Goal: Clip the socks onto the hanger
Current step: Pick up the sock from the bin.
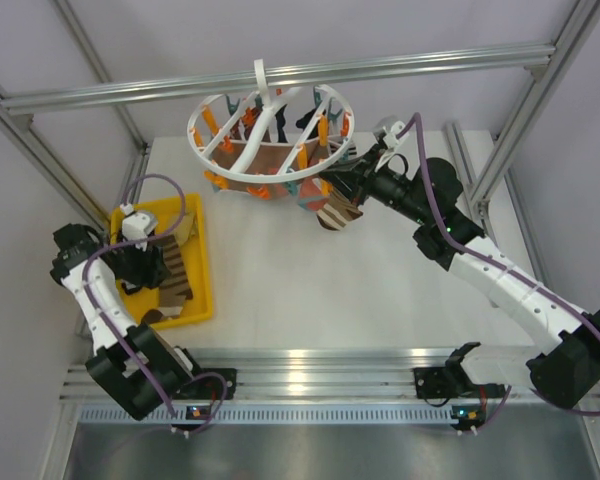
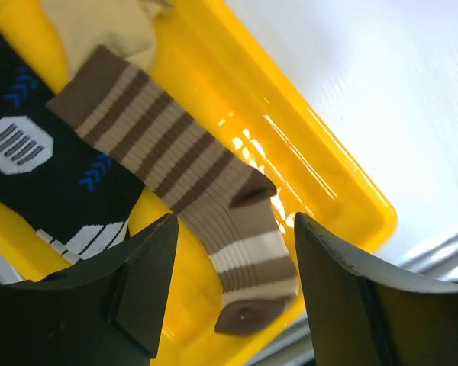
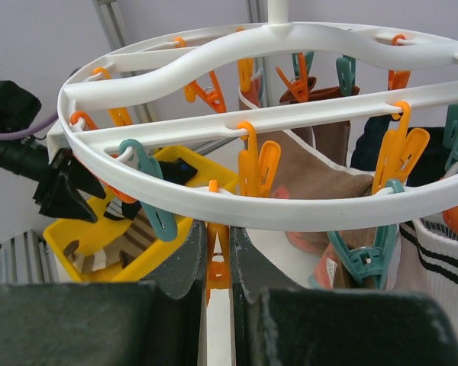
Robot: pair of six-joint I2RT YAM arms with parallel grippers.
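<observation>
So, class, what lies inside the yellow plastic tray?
Three fabric socks show: one brown-and-cream striped sock, one black patterned sock, one pale tan sock. They overlap, so the floor of the yellow plastic tray beneath them, and anything under the pile, is covered.

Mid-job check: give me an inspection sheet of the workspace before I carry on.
Surface: white table, with a yellow tray on its left side.
Job's things: the hanger carries a brown sock and others; a striped sock, a black sock and a tan sock lie in the tray.
Clutter: nothing seen.
Grippers: left gripper open above the striped sock; right gripper shut on an orange clip under the hanger's rim.
Cables: purple cables run along both arms.
Surroundings: aluminium frame, pale walls.
</observation>
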